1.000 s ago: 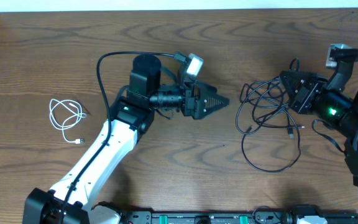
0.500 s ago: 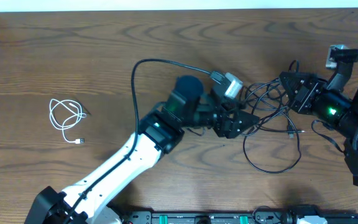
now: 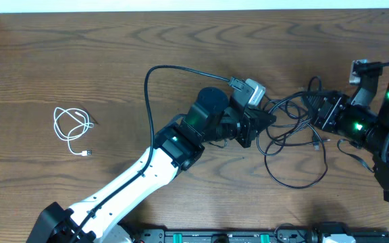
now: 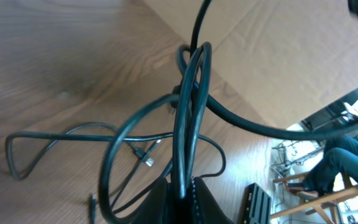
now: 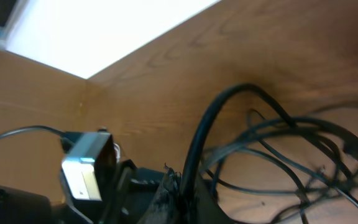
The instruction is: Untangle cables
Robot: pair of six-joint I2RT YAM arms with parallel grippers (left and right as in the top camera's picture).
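**Overhead.** A tangle of thin black cables (image 3: 290,132) hangs in loose crossing loops above the brown wood-grain table (image 3: 80,54). One large loop sags toward the near edge, and a small plug end lies inside the tangle. A thin white cable (image 3: 71,130), coiled in small loops with its plug free, lies well apart to the left of the tangle and touches neither arm.

The white-and-black left arm (image 3: 134,175) stretches diagonally from the near edge, with the silver camera box (image 3: 254,90) on top of its wrist. The left gripper (image 3: 267,121) is at the tangle's left edge, its fingers drawn narrow around strands. The black right arm (image 3: 383,128), with green lights showing, reaches in from the tangle's right. The right gripper (image 3: 315,110) is at the tangle's upper right edge, where a strand arches up.

**Left wrist.** Several strands of the tangle (image 4: 188,112) run together down into the left gripper (image 4: 182,193). The fingers are pinched tight on them, with no gap visible. Lifted loops fan out above the table (image 4: 55,62), and a small plug (image 4: 148,160) hangs above the wood among them.

**Right wrist.** One thick-looking strand of the tangle (image 5: 197,149) rises from the right gripper (image 5: 180,199), which is closed on it, and curves over to the right. The fingers are mostly out of frame. The other loops hang above the table (image 5: 278,56) to the right of this strand. The silver camera box (image 5: 87,168) sits just to its left.
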